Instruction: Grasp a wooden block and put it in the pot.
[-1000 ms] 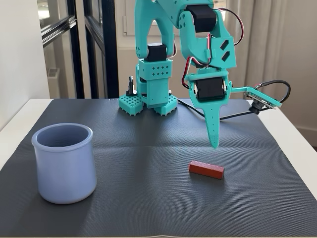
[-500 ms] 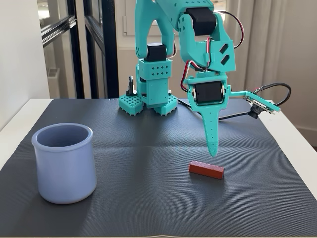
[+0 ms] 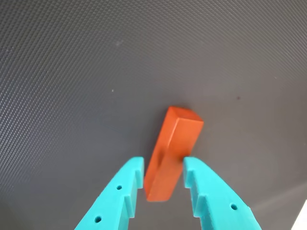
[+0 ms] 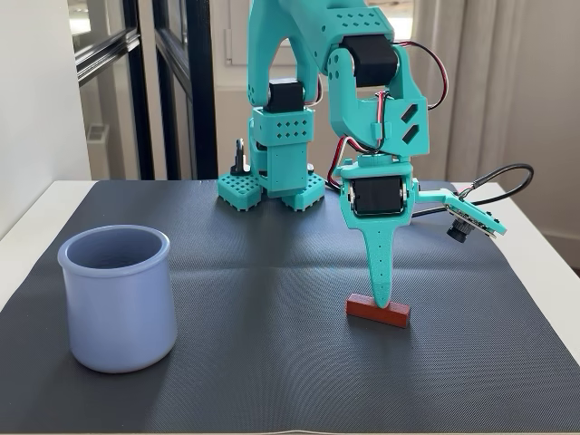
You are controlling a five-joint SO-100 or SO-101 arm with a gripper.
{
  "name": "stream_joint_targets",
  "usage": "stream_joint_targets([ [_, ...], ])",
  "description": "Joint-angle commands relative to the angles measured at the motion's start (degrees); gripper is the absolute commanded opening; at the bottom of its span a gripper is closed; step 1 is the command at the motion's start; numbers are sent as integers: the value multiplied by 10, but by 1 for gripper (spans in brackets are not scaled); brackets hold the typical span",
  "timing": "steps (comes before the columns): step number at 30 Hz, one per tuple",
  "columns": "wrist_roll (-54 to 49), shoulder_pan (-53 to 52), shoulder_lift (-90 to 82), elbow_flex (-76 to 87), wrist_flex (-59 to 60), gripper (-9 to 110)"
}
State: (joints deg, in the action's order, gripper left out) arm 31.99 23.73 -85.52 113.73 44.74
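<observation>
1. Lying flat on the dark mat (image 4: pixel 272 362) is one wooden block (image 4: pixel 377 311), red-brown and small. It sits to the right of the middle in the fixed view.
2. One pincer (image 3: pixel 163 167) is down at the block. In the wrist view its two teal fingers (image 3: pixel 125 191) are spread a little, one on each side of the block's near end (image 3: pixel 165 165). The right finger looks like it touches the block. On the left side I cannot tell if it touches.
3. The block rests on the mat and is not lifted.
4. One pot (image 4: pixel 118 297) stands upright on the left side of the mat in the fixed view. It is lavender-blue and round with a thick rim. It is well apart from the block.
5. One teal arm (image 4: pixel 313 100) stands at the back of the mat, with red and black wires on it. A small camera (image 4: pixel 467 220) sticks out to the right of the pincer (image 4: pixel 384 304).
6. The mat covers most of one white counter (image 4: pixel 32 217).
7. The wrist view shows the gap between the fingers and the block's top and end up close. It shows only mat around them.
8. The fixed view shows the pot, most of the arm and the counter. There the pincer looks like a single thin point, so the gap is hidden.
</observation>
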Motion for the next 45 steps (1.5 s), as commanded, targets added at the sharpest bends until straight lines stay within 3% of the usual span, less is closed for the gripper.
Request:
stream_joint_targets([
  [1,3,-4,-3,-25,-4,10],
  [7,58,-29,-2,-31,1,10],
  [21,62,-30,26,-38,-2,9],
  [26,57,-29,26,-38,0,0],
  [32,56,-30,20,-39,1,0],
  [45,12,-105,-216,-43,91,1],
])
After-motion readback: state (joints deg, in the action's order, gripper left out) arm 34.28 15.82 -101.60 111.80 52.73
